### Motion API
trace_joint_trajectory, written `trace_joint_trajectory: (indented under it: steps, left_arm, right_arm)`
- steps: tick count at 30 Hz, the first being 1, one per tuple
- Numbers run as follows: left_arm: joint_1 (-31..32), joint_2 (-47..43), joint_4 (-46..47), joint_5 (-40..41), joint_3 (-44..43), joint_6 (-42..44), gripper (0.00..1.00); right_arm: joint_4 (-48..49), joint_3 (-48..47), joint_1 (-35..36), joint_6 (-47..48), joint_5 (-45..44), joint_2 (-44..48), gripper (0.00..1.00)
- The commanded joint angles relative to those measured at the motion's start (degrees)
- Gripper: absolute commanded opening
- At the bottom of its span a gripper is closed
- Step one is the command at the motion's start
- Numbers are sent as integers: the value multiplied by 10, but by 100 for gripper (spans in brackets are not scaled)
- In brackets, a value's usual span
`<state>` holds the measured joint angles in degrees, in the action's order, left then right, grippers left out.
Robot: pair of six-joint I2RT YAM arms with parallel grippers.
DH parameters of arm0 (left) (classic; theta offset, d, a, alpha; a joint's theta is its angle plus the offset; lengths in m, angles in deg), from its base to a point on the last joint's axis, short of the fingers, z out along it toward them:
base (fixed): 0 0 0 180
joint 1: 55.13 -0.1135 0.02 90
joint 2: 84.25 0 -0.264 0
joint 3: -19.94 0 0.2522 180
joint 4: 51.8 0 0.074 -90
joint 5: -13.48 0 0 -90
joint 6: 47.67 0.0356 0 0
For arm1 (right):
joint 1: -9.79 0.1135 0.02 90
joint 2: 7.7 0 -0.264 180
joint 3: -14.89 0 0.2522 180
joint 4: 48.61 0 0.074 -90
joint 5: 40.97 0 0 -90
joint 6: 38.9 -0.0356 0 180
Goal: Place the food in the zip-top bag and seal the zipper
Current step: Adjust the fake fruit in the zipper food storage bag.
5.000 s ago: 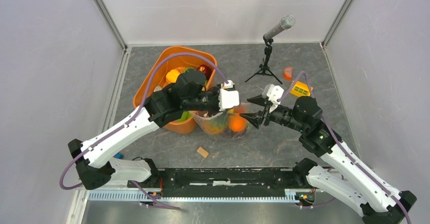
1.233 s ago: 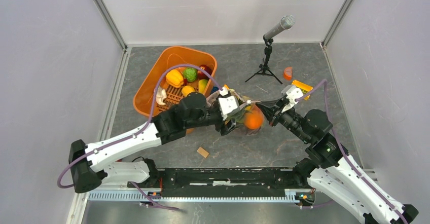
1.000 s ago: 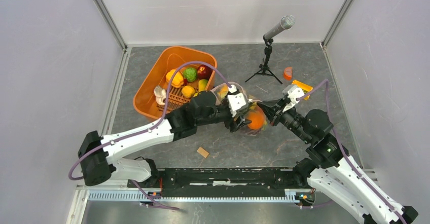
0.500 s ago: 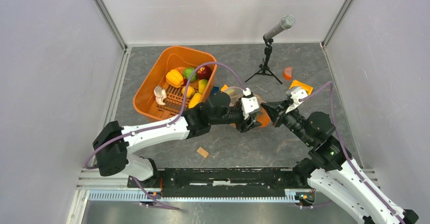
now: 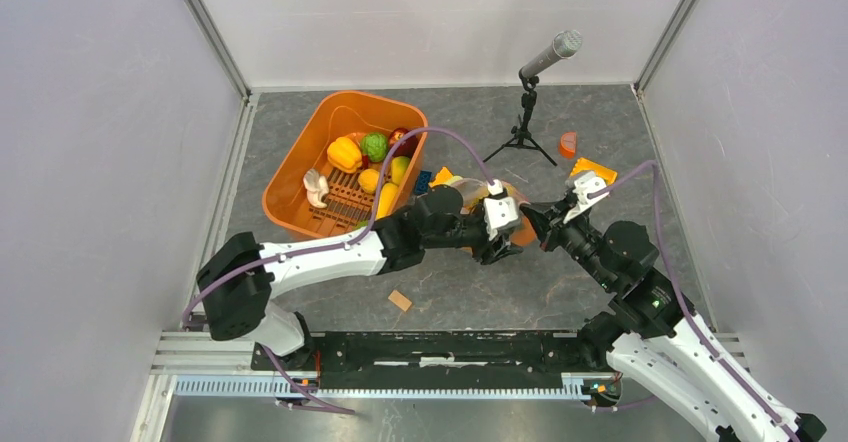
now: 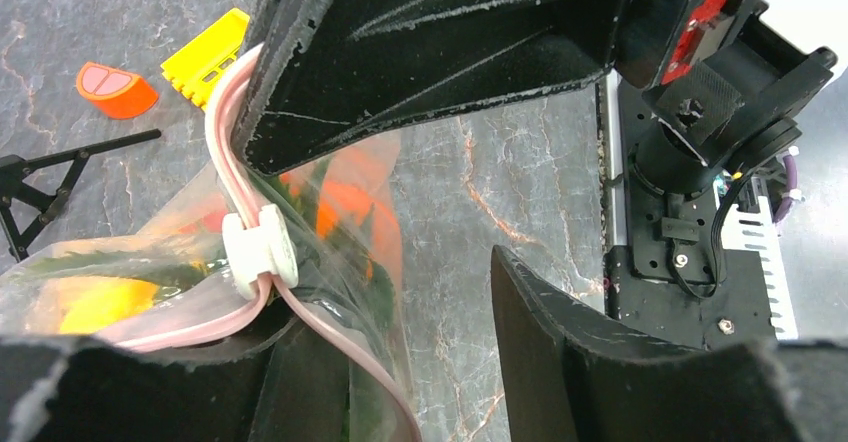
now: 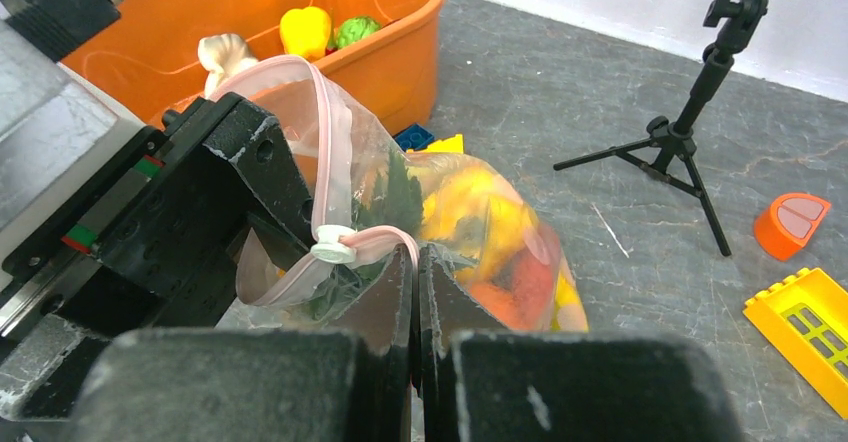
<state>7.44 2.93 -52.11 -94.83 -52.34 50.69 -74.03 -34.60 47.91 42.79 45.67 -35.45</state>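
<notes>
Mid-frame, right claw point(image 7: 415, 292) pinches shut on pink zipper point(image 7: 338, 177) end, anchoring zip-top bag point(image 7: 480, 212). Left claw point(image 6: 370, 207) gapes, holding nothing, beside white slider point(image 6: 260, 252), likely to drag it closed.

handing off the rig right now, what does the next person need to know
Right claw: shut on the zipper, just past the white slider.
Left claw: open, straddling the zip-top bag by the slider.
Done: some food is in the bag.
Left: the mouth gapes on the tub side, so finish zipping. A yellow pepper and other toys sit in the orange tub.
</notes>
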Motion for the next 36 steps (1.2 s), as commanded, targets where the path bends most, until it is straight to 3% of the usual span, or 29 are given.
trace_joint_trajectory:
  steps: [1, 8, 12, 22, 29, 36]
  left_arm:
    - [4, 28, -139, 7, 62, -22, 58]
    - [3, -115, -172, 75, 38, 5, 71]
    - [2, -159, -138, 82, 41, 13, 76]
    - [3, -66, -22, 55, 37, -25, 77]
    - [4, -71, 115, 48, 53, -76, 77]
    - [4, -64, 140, 24, 48, -73, 77]
  right_arm:
    - [74, -31, 3, -2, -27, 6, 0]
    - [71, -31, 3, -4, -31, 5, 0]
    - [78, -33, 2, -8, -9, 2, 0]
    - [87, -42, 3, -16, 16, 3, 0]
    - [87, -35, 3, -26, 18, 16, 0]
    - [96, -37, 3, -35, 32, 12, 0]
